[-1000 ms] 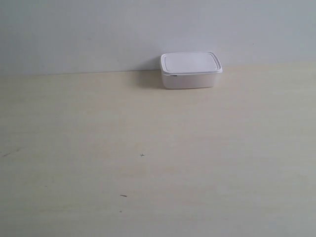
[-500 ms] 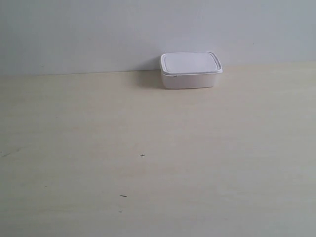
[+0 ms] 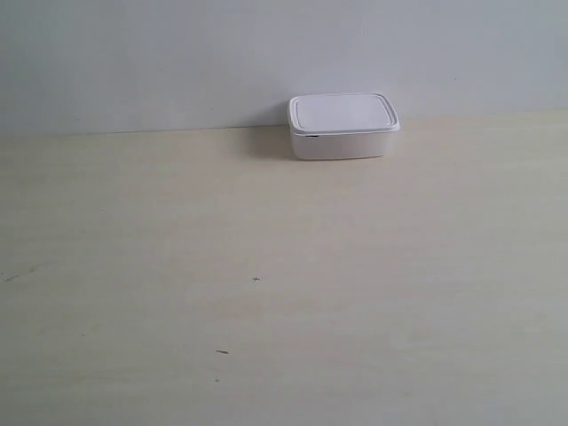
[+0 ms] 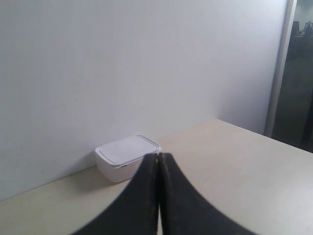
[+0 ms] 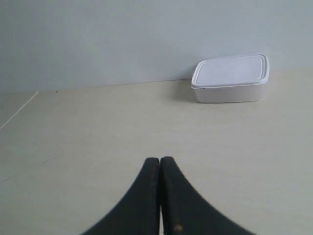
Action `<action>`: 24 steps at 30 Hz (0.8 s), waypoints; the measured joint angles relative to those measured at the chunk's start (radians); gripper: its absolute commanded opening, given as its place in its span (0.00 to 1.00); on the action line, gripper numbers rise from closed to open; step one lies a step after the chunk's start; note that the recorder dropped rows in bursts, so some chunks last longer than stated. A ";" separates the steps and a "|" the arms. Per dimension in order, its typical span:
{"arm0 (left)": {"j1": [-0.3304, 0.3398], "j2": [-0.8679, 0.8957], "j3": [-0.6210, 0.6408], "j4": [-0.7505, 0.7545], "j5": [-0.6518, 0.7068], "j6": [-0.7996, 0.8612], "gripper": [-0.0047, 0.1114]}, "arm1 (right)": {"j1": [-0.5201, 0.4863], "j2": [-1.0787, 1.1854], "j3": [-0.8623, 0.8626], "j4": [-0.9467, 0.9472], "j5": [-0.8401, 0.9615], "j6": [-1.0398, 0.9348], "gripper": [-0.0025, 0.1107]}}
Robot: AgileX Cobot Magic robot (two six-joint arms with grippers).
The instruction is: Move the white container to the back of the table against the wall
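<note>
white container [image 3: 343, 126], lid on, resting at the back edge of the desk [image 3: 266, 266] against the wall [image 3: 177, 53]; left fingers [image 4: 142, 196] and right fingers [image 5: 144, 196] pressed together, holding nothing, well apart from it.

Nothing has shifted in the exterior view. The shallow white plastic container [image 3: 343, 126] has not moved at all.

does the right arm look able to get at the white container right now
Probably yes: in the right wrist view only bare table lies between it and the white container, which sits by the wall.
</note>
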 measured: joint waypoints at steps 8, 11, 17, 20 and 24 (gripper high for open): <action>0.000 0.000 0.000 0.000 0.000 0.000 0.04 | 0.000 0.000 0.000 0.000 0.000 0.000 0.02; 0.000 0.000 0.000 0.000 0.000 0.000 0.04 | 0.000 0.000 0.000 0.000 0.000 0.000 0.02; 0.000 0.000 0.000 0.000 0.000 0.000 0.04 | 0.000 -0.003 0.000 -0.002 -0.001 0.000 0.02; 0.000 0.000 0.000 0.000 0.000 0.000 0.04 | 0.000 -0.015 0.000 -0.032 -0.017 0.000 0.02; 0.000 0.000 0.013 0.000 -0.011 0.000 0.04 | 0.000 -0.043 0.000 -0.127 -0.094 0.000 0.02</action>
